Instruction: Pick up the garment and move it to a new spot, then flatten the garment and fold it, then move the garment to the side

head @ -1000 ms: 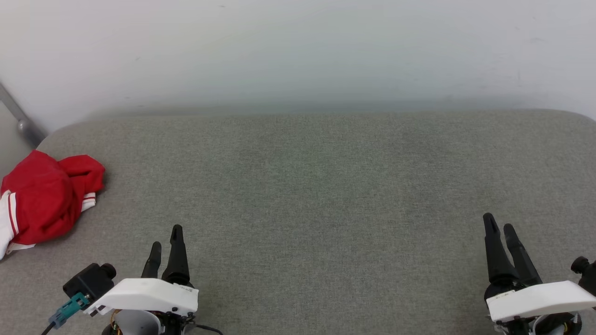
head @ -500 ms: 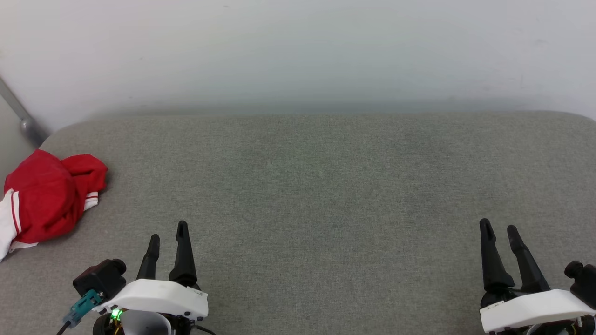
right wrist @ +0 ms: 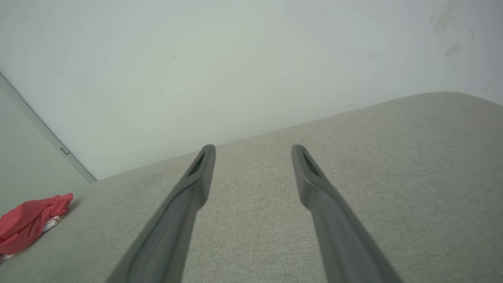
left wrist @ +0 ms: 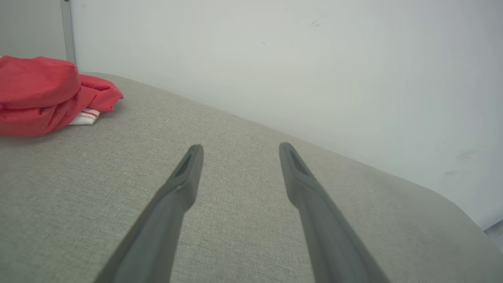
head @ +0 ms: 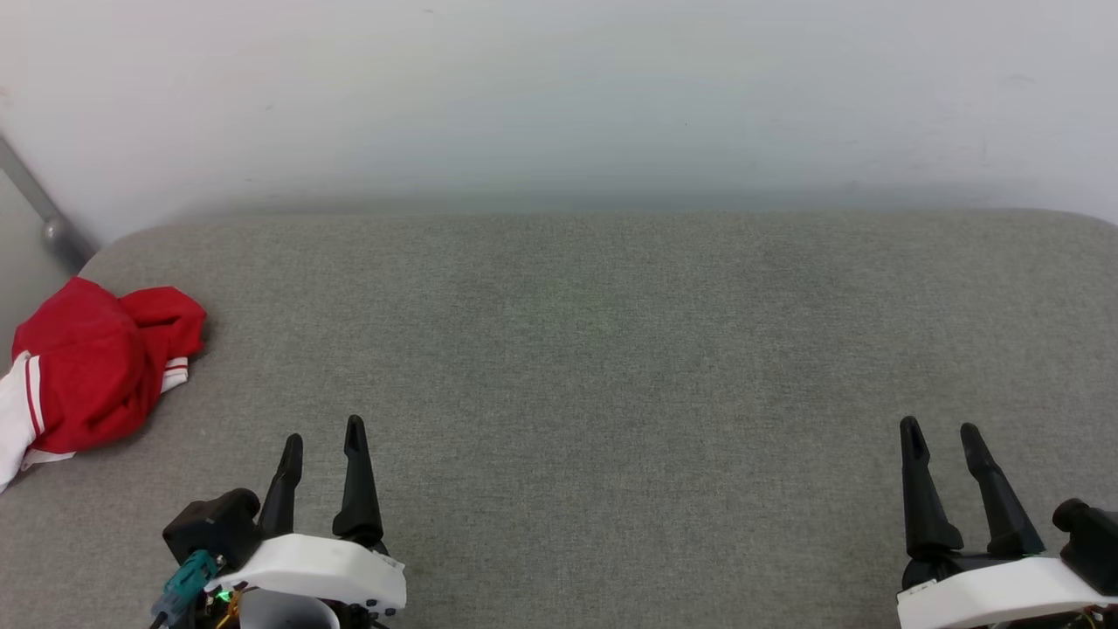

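- Left wrist view: the left gripper (left wrist: 240, 146) has its two long dark fingers (left wrist: 178, 192) spread wide with nothing between them, and the tips are over the grey fabric surface (left wrist: 243, 220).
- In the right wrist view the right gripper (right wrist: 253, 147) is just as wide and just as empty, over the same grey fabric.
- Seen from the head, both pairs of fingers point toward the pale wall (head: 559, 96), and the two grippers are well apart from each other.
- The garment (head: 87, 367) lies ahead of the left fingers and off to their left, well apart from the tips. It sits at the left edge of the surface, far across from the right fingers.
- It is a crumpled heap rather than a spread shirt: a rounded mound of bright red cloth, with a smaller red fold bunched on the side nearer the left fingers.
- White fabric with a thin red stripe hangs at the heap's far-left side. A small piece of white trim with red stripes shows from under the red on the side facing the fingers.
- Beyond the heap, a grey metal bar (head: 35, 210) slants along the wall.
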Tool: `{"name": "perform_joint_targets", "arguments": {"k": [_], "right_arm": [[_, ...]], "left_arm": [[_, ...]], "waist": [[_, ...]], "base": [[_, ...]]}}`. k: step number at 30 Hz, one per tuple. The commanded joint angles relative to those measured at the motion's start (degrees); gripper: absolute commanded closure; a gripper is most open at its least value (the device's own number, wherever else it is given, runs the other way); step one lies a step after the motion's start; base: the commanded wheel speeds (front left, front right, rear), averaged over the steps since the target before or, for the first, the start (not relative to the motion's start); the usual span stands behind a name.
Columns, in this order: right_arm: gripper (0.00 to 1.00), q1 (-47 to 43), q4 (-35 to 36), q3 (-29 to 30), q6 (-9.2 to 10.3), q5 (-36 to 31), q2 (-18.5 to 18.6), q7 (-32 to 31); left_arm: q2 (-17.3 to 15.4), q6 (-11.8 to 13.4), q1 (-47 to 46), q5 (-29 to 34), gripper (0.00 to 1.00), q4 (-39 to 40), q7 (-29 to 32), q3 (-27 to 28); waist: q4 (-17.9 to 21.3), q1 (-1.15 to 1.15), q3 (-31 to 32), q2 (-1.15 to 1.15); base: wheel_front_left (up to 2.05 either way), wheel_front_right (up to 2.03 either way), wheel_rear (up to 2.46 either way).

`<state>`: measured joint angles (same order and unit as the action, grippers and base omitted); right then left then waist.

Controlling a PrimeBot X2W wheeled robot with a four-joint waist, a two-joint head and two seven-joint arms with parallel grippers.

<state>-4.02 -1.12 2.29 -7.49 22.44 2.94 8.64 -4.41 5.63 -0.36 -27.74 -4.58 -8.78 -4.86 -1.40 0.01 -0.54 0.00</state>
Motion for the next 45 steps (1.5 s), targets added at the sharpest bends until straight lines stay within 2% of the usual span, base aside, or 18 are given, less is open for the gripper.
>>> {"name": "perform_joint_targets", "arguments": {"k": [1,23,45], "right_arm": [[0.0,-0.23,0.95,0.05,-0.01,-1.36,-0.05,0.62],[0.0,-2.49,2.89,0.13,0.0,-11.26,-0.07,3.54],[0.0,-4.48,4.23,-0.04,0.01,-19.01,-0.11,6.18]], "left_arm": [[-0.07,0.12,0.01,1.33,0.0,0.78,-0.44,-0.09],[0.64,-0.04,1.38,13.11,0.0,0.43,-3.34,-0.99],[1.48,-0.9,2.68,21.04,0.0,-0.77,-6.04,-0.47]], "waist": [[-0.02,-0.01,0.0,0.0],[-0.31,-0.01,-0.03,0.0],[-0.88,-0.01,0.09,0.0]], "base": [[0.0,0.0,0.0],[0.0,0.0,0.0],[0.0,0.0,0.0]]}}
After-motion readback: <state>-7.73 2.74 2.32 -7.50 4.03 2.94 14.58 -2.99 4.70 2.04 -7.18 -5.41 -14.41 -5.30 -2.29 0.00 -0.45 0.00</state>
